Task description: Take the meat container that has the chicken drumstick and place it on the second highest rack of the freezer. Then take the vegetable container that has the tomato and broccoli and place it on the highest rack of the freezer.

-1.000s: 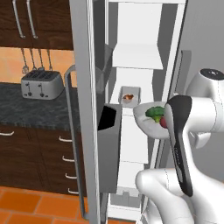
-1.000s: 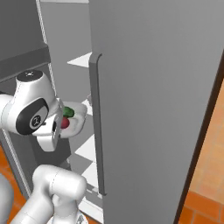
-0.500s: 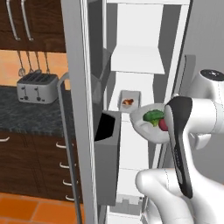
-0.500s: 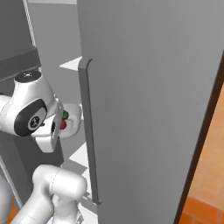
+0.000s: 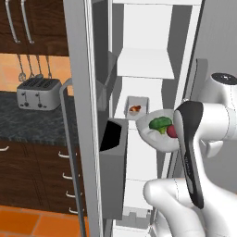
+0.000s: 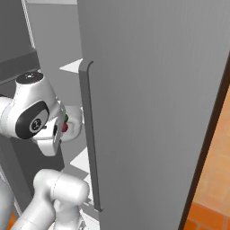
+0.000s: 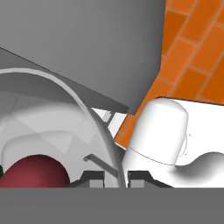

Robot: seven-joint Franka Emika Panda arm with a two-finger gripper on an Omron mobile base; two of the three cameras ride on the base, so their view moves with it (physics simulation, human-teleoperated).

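Freezer (image 5: pixel 152 65) open, its door (image 6: pixel 152 103) swung wide with the bar handle (image 6: pixel 90 134) at the left of the left base view. Gripper (image 7: pixel 115 177) pinches the rim of the dish (image 5: pixel 155 133), fingertips (image 7: pixel 94 176) either side of the rim. Dish is held in air in front of the freezer opening, tilted. Broccoli (image 5: pixel 160 124) and tomato (image 5: pixel 171 131) sit in the dish, touching. Drumstick (image 5: pixel 135 109) lies in its tray (image 5: pixel 137 104) on a freezer shelf, behind and above the dish. Highest rack (image 5: pixel 144 64) sits above the tray.
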